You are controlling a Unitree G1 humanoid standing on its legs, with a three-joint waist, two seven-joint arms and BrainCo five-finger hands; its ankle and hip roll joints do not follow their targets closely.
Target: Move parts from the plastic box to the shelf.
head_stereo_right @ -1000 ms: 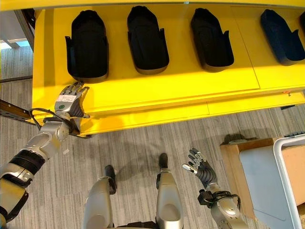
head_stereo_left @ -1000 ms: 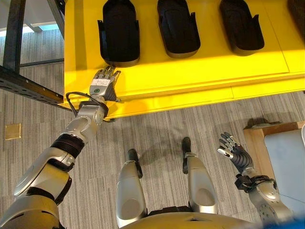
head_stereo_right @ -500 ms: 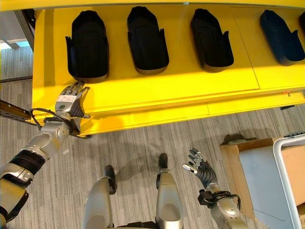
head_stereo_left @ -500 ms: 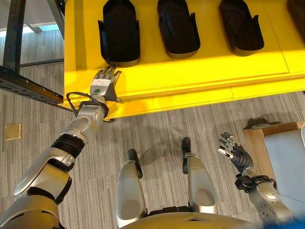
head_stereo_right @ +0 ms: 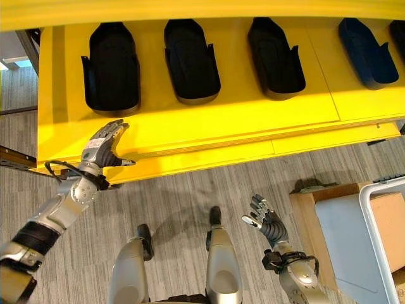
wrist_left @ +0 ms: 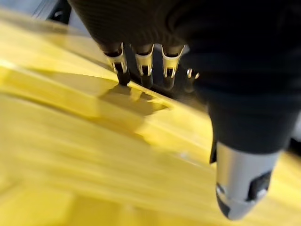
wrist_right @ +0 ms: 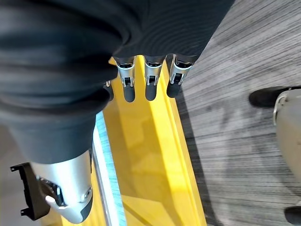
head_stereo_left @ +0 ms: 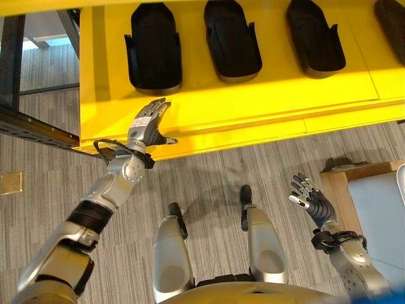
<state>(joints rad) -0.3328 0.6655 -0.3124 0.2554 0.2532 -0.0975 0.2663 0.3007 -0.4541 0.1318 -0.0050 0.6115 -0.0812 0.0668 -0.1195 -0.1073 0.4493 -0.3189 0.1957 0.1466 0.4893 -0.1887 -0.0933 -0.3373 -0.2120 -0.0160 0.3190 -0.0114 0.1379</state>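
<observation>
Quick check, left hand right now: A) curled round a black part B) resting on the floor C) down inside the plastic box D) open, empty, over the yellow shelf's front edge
D. The left hand has its fingers straight and holds nothing, poised over the front edge of the yellow shelf, just short of the nearest black part lying on it.

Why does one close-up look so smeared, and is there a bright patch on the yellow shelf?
Left wrist view: the yellow shelf is streaked with blur, though the left hand stays fairly crisp. Right wrist view: sharp, floor grain clear past the right hand. Left eye view: a brighter band of light crosses the shelf below the black parts.
</observation>
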